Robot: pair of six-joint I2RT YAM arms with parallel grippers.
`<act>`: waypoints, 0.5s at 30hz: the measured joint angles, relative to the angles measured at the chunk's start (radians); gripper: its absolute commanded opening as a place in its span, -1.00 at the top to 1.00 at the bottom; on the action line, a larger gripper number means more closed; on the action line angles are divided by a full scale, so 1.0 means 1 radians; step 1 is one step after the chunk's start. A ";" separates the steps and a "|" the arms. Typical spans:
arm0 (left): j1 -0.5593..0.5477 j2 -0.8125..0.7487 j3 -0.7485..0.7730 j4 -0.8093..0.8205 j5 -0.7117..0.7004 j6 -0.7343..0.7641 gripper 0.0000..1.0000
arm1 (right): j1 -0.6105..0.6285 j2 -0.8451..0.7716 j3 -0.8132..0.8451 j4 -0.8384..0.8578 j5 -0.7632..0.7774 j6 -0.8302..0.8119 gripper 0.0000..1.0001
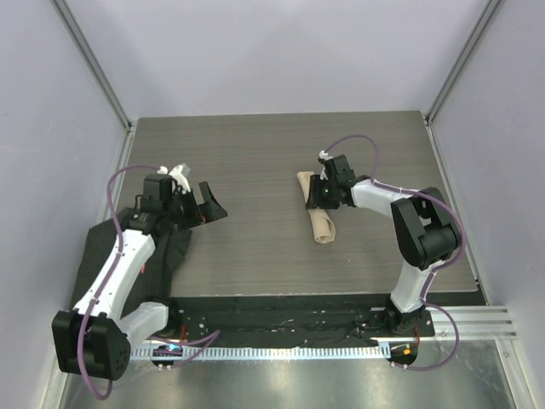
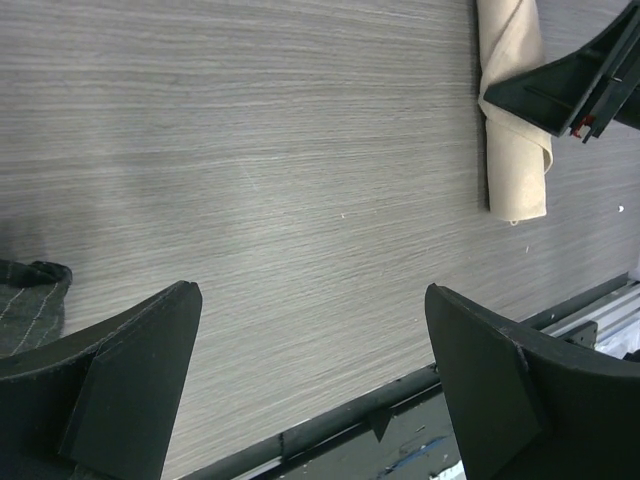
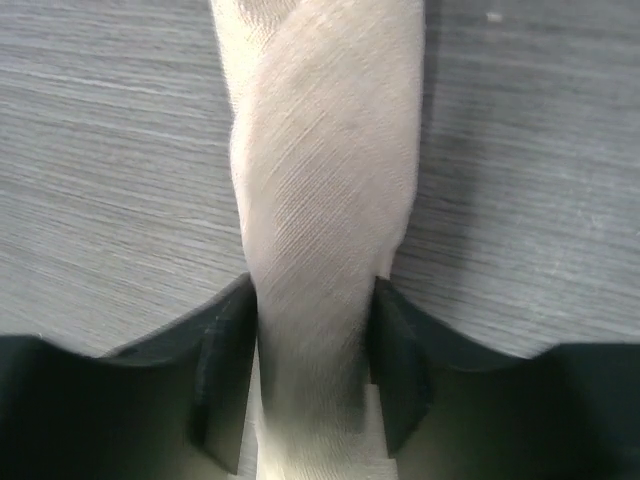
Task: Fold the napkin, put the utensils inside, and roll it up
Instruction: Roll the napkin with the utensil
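Pale lavender walls [image 1: 255, 51] enclose a grey wood-grain bench [image 1: 255, 247], seen from above and behind two white-and-black arms. At the bench's left near corner lies a dark ribbed cloth [image 1: 174, 247], much of it covered by the left arm [image 1: 119, 264]. Only one crumpled corner of the cloth [image 2: 30, 290] shows in the left wrist view.

Right of centre lies the beige napkin [image 1: 323, 227], rolled into a narrow tube running roughly front to back, its far end tipped slightly left. What the roll contains is hidden.

The right hand [image 1: 322, 196] is clamped across the roll's middle, so one end pokes out beyond it and the other points toward the bases. In the right wrist view the black fingers [image 3: 225, 370] press against both sides of the napkin [image 3: 320, 200], whose near part blurs out at the bottom edge of that view.

The left hand [image 1: 209, 206] is well apart from the napkin, over the left half of the bench. It is spread wide and holding nothing. Its own camera shows bare bench between its fingers [image 2: 130, 380], with the napkin [image 2: 515, 150] and the right hand [image 2: 570, 85] cut off at the top right corner.
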 measured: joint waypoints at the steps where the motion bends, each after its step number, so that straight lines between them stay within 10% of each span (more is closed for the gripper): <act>1: 0.003 -0.010 0.000 -0.003 0.002 0.006 -1.00 | 0.000 0.000 0.002 0.001 0.001 0.003 -0.22; 15: 0.015 -0.068 0.001 -0.008 0.018 0.050 -1.00 | -0.023 -0.106 0.006 -0.120 -0.007 -0.027 -0.86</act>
